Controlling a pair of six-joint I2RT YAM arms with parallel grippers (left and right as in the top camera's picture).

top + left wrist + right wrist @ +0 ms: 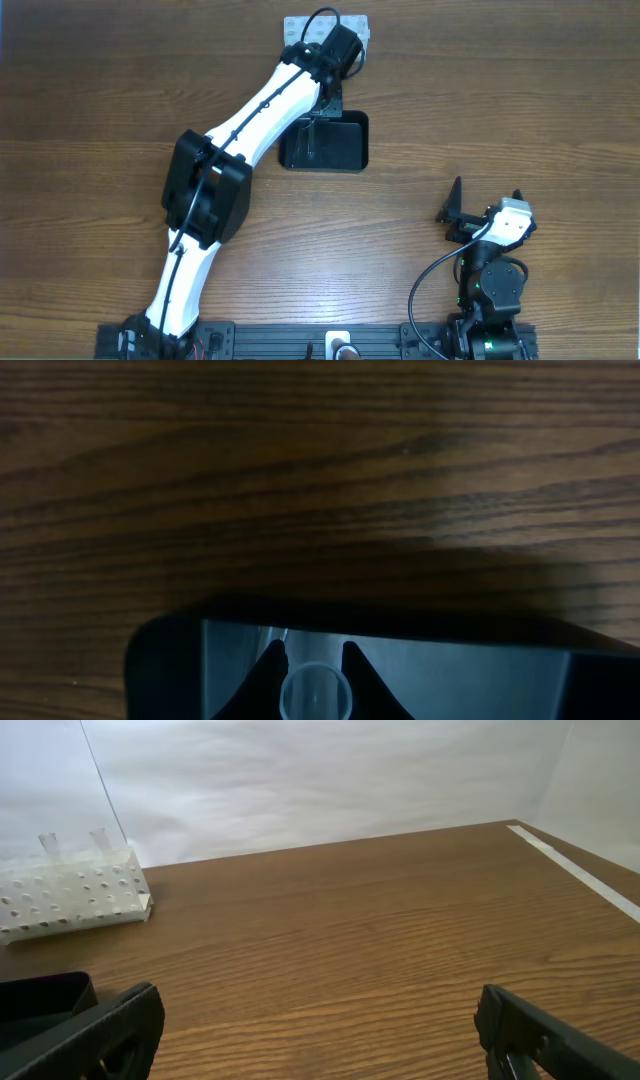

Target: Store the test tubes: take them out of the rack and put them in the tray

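Clear tube [315,695] over black tray [350,150] — two upright in rack [70,900]

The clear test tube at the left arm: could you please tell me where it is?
In the left wrist view, the clear test tube sits between the fingers of the left gripper, above the black plastic tray beside the white perforated rack.

Soft, even light is falling on the wooden table [520,100], while a broad shadow [400,575] is lying across the lower half of the left wrist view, above the black tray [165,660].
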